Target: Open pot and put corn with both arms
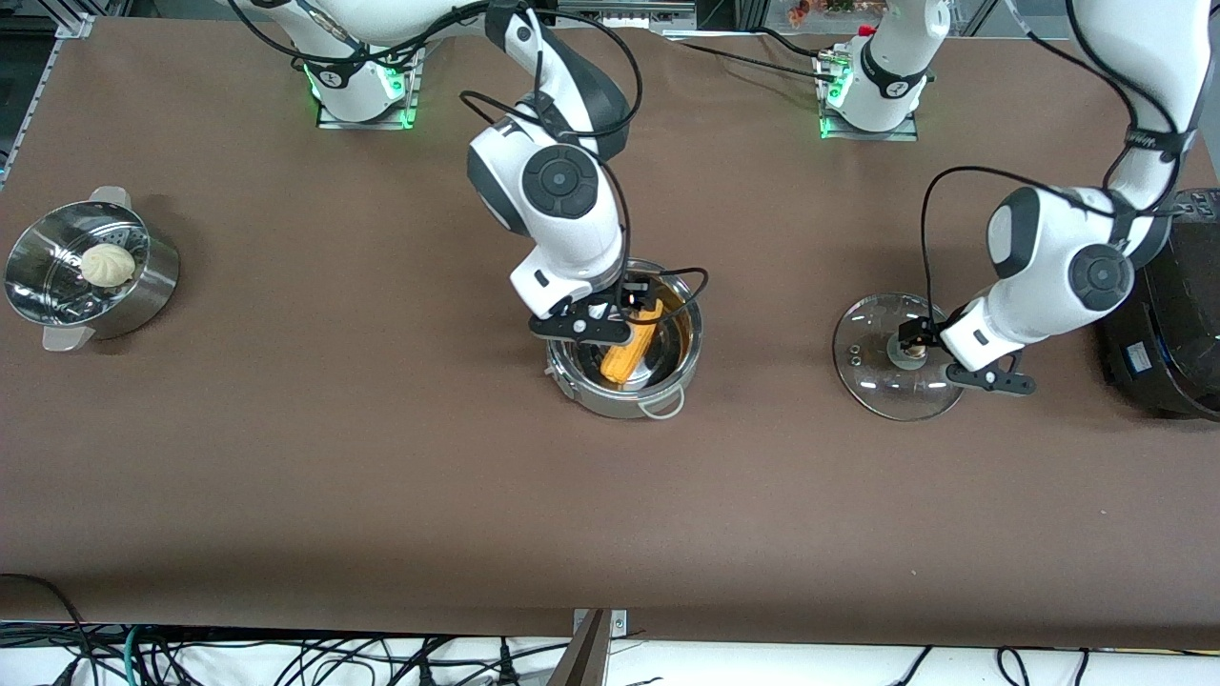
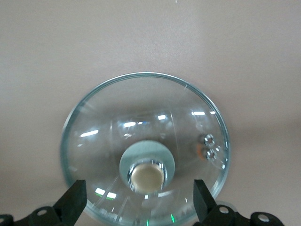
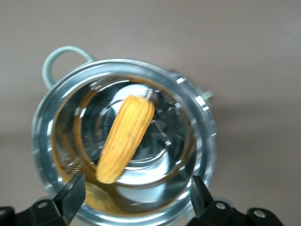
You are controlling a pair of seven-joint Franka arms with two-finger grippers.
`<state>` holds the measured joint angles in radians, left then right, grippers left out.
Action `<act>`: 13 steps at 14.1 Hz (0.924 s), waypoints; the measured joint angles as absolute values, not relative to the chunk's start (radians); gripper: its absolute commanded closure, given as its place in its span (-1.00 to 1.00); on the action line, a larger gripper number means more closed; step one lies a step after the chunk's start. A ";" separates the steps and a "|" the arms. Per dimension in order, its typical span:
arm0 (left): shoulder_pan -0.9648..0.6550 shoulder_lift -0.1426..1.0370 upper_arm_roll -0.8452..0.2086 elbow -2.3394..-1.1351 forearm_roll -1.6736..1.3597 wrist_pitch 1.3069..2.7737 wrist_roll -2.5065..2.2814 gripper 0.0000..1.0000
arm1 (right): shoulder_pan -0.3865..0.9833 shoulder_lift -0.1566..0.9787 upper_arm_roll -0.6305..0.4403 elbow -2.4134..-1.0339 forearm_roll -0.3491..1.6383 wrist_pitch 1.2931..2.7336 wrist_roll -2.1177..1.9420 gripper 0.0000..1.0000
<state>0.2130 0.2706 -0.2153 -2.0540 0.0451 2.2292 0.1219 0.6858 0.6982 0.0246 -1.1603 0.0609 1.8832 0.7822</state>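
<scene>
**Corn in pot, lid off**

Lying inside the stainless-steel pot (image 1: 626, 353): corn cob (image 3: 126, 137), long axis across the floor. Hovering directly over it, jaws wide and empty: right gripper (image 3: 136, 197). Hanging wide-jawed over glass lid (image 2: 146, 150), beside the pot, knob below the fingers: left gripper (image 2: 140, 197).

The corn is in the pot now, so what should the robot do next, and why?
Probably lift the right end effector clear of the pot. The corn already lies inside, its fingers are open, and the lid rests on the table under the open left end effector.
</scene>
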 measured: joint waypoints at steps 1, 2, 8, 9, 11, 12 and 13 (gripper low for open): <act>0.213 0.230 -0.216 -2.037 0.045 2.175 0.122 -1.00 | 0.664 0.692 0.022 -1.160 0.061 1.863 0.731 -1.00; 0.213 0.190 -0.218 -2.014 0.045 2.119 0.122 -1.00 | 0.643 0.685 0.018 -1.159 0.061 1.847 0.680 -1.00; 0.211 0.059 -0.271 -1.740 0.045 1.675 0.071 -1.00 | 0.614 0.574 -0.158 -1.160 0.062 1.631 0.396 -1.00; 0.211 0.058 -0.286 -1.693 0.045 1.620 0.049 -1.00 | 0.606 0.541 -0.187 -1.174 0.063 1.605 0.346 -1.00; 0.210 0.058 -0.304 -1.632 0.045 1.536 0.023 -1.00 | 0.580 0.463 -0.232 -1.232 0.080 1.580 0.249 -1.00; 0.210 0.058 -0.310 -1.615 0.045 1.508 0.020 -1.00 | 0.561 0.419 -0.246 -1.273 0.090 1.570 0.205 -1.00; 0.210 0.058 -0.314 -1.603 0.045 1.497 0.016 -1.00 | 0.537 0.376 -0.254 -1.317 0.094 1.558 0.173 -1.00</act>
